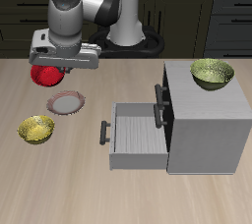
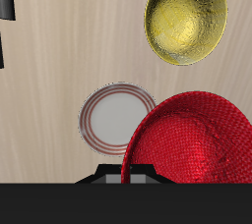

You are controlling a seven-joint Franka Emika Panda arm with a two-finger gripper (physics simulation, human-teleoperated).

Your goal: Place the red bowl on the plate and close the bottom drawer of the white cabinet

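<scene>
The red bowl (image 1: pixel 45 75) hangs in the air under my gripper (image 1: pixel 49 68), which is shut on its rim. In the wrist view the red bowl (image 2: pixel 192 140) fills much of the frame, partly covering the plate (image 2: pixel 110 120) below it. On the table the plate (image 1: pixel 66 102) lies a little nearer the front edge than the bowl. The white cabinet (image 1: pixel 207 120) stands across the table with its bottom drawer (image 1: pixel 133 137) pulled out, dark handle (image 1: pixel 104 134) at its front.
A yellow-gold bowl (image 1: pixel 36 129) (image 2: pixel 185 17) rests near the plate, closer to the front edge. An olive-green bowl (image 1: pixel 212 73) sits on top of the cabinet. The upper drawer front carries its own dark handle (image 1: pixel 159 95).
</scene>
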